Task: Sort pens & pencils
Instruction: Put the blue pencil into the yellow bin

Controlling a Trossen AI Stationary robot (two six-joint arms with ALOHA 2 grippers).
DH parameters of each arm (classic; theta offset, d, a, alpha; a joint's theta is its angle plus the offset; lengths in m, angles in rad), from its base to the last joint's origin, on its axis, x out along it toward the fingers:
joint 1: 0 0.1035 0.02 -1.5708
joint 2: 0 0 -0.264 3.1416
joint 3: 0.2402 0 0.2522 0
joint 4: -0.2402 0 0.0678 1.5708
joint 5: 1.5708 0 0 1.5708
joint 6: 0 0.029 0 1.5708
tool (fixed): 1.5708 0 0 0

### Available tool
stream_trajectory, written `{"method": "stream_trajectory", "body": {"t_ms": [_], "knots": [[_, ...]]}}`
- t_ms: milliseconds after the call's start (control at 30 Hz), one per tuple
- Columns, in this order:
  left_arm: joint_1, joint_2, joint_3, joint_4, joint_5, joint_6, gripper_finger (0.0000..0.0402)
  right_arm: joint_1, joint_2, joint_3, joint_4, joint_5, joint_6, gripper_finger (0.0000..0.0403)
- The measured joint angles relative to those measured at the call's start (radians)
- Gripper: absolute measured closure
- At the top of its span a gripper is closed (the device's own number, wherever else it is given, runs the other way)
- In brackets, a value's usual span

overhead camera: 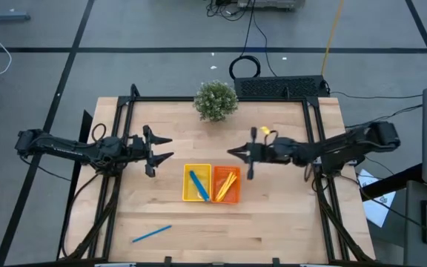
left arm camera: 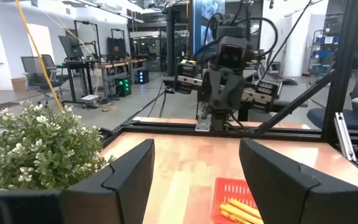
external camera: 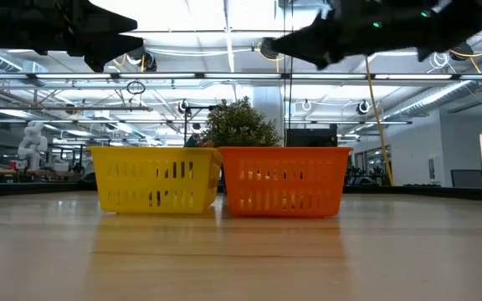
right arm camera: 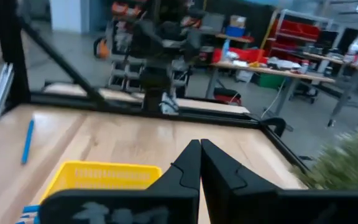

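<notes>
Above the wooden table (overhead camera: 273, 215), the right gripper (overhead camera: 237, 153) hangs pinched shut and empty near the orange slotted plastic tray (overhead camera: 226, 185) holding yellow pencils (overhead camera: 227, 182), the left gripper (overhead camera: 159, 148) spread wide and empty, blue pens in the yellow slotted tray (overhead camera: 196, 183) and loose (overhead camera: 152, 234) near the front edge.

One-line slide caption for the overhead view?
Both grippers, left open and right shut, hover above yellow tray and orange tray; one blue pen lies loose.
</notes>
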Motion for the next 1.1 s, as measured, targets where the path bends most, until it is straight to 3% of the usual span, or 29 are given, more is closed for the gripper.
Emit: {"method": "stream_trajectory", "body": {"t_ms": [200,433,1100], "knots": [[0.0,0.0,0.0,-0.001,-0.027,0.015,0.016,-0.032,-0.147,-0.222,0.199,0.001,0.093,0.0403],[0.0,0.0,0.0,-0.002,-0.026,0.016,0.016,-0.057,-0.229,-0.409,0.418,0.001,0.162,0.0403],[0.0,0.0,0.0,-0.013,-0.025,0.016,0.016,-0.069,-0.238,-0.427,0.392,0.001,0.201,0.0403]]}}
